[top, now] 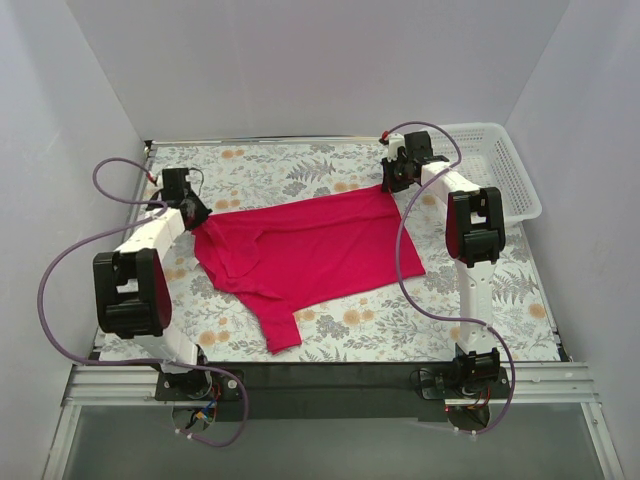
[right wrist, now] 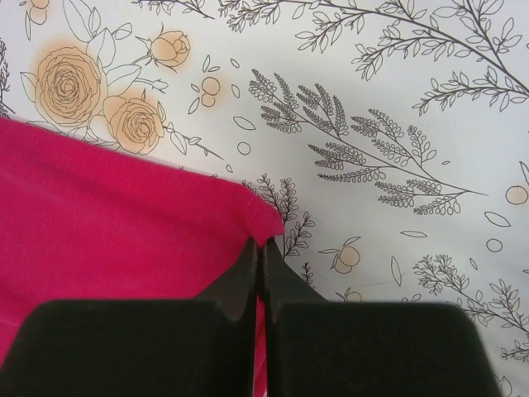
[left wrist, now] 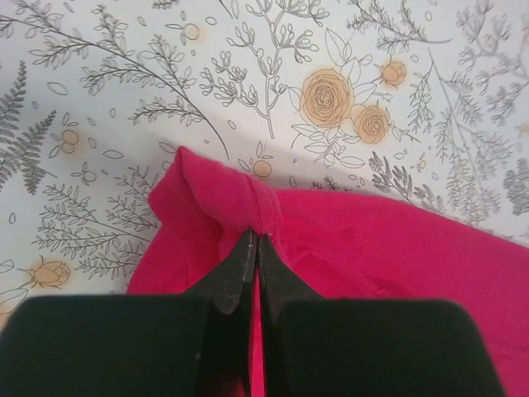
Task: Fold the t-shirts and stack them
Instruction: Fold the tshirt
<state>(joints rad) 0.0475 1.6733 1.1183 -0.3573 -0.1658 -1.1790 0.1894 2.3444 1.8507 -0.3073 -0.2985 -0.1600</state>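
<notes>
**T-shirt pinched at two edges**

One sleeve of the magenta t-shirt [top: 310, 250] is pointed toward the near edge of the floral table [top: 300, 165]. The wrinkled body is spread mid-table. Its bunched left edge is pinched by the left gripper [left wrist: 254, 241], and its far right corner by the right gripper [right wrist: 260, 246]. A white basket [top: 500, 170] is seen far right.

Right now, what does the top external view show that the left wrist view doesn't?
Only top external: the whole t-shirt, the left arm, the right arm, and the white basket at the far right. Only left wrist: the left jaws pinched shut on a bunched fold of the shirt's edge. Both: red cloth on the floral tablecloth.
</notes>
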